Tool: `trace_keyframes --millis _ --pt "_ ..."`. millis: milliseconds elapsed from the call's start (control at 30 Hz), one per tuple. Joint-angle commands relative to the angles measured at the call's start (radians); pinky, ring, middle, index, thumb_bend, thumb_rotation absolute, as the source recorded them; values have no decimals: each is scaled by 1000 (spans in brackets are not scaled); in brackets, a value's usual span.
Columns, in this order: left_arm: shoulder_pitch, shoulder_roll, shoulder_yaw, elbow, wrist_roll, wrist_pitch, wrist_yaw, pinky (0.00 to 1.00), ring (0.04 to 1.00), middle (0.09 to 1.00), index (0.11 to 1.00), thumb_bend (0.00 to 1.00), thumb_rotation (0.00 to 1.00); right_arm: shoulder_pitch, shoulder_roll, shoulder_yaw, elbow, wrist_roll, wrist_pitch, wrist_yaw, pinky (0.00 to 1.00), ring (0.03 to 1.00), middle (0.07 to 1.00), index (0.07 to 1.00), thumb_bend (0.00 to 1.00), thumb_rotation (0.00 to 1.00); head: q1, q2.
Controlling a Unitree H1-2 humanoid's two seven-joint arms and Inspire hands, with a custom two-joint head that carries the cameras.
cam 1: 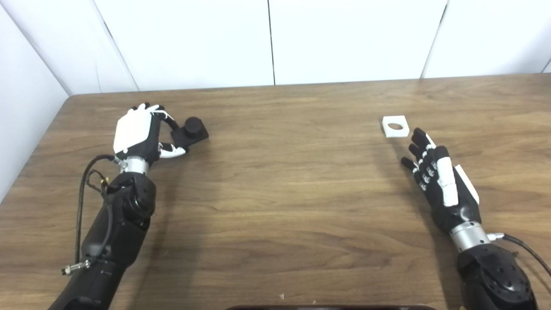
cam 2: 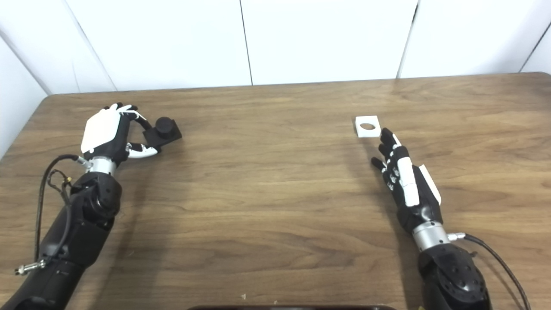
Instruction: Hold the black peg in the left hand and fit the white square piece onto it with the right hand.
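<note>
Black peg [cam 1: 192,130]: upper left of the frame, on the table [cam 1: 280,193], between the left hand's fingers and thumb.
Left hand [cam 1: 137,133]: fingers [cam 1: 165,118] curled at the peg's base.
White square piece [cam 1: 395,126]: upper right, flat.
Right hand [cam 1: 439,181]: just below it, fingers straight, spread, empty.

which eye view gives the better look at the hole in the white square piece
Neither by much. The left eye view shows the white square piece slightly larger, its round hole fully open to the camera and clear of the right hand. The right eye view shows the same piece and hole unobstructed, just a little smaller.
</note>
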Motion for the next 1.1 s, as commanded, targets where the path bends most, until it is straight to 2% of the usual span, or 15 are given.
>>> trace_keyframes --millis 0,167,500,733,1067 --pt "-6 10 9 -29 -6 -6 9 1000 970 874 488 515 70 -26 -8 -4 -34 7 -20 8 935 1000 1000 980 599 1000 0 0" --pt "25 -3 18 -95 -40 16 -33 1000 964 869 488 513 71 -28 -8 -3 -30 1 -17 4 931 999 999 974 607 1000 -1 0" --pt "88 -25 10 -360 -89 180 -246 992 979 883 491 510 75 -31 -6 4 -28 0 -5 5 953 1000 999 975 638 1000 -8 4" --pt "128 -36 -30 -518 -71 217 -334 935 967 874 490 511 74 -30 1 10 -19 2 -10 7 968 1000 1000 983 634 1000 -10 5" --pt "202 -74 -74 -633 -65 182 -354 992 977 891 490 512 69 -28 14 22 -19 -15 -22 -1 965 1000 993 975 611 1000 -19 6"
